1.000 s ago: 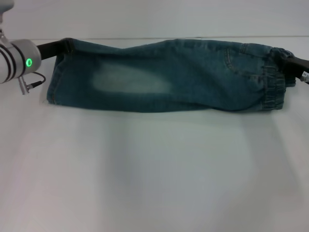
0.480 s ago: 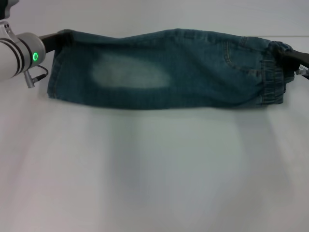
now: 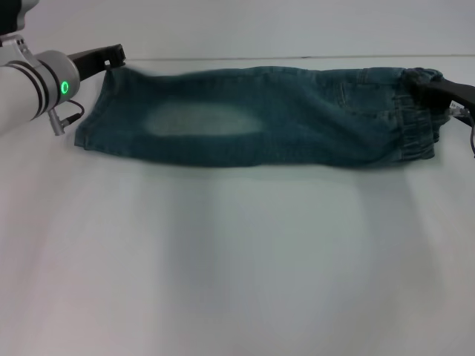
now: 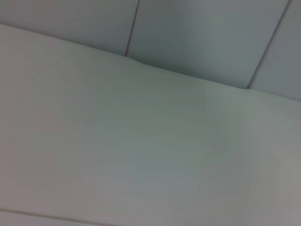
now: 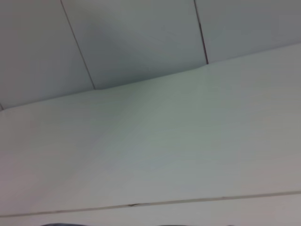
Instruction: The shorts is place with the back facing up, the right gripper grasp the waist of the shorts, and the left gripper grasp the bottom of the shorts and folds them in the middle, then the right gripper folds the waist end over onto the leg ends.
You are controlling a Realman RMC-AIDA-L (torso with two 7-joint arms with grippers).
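The shorts [image 3: 260, 119] lie folded lengthwise in a long strip across the far part of the white table [image 3: 237, 259], a faded pale patch facing up. The waist end [image 3: 415, 122] is at the robot's right, where the right gripper [image 3: 429, 87] is clamped on the puckered band. The left gripper [image 3: 115, 53] sits at the leg ends' [image 3: 93, 119] far corner; whether it grips the hem I cannot tell.
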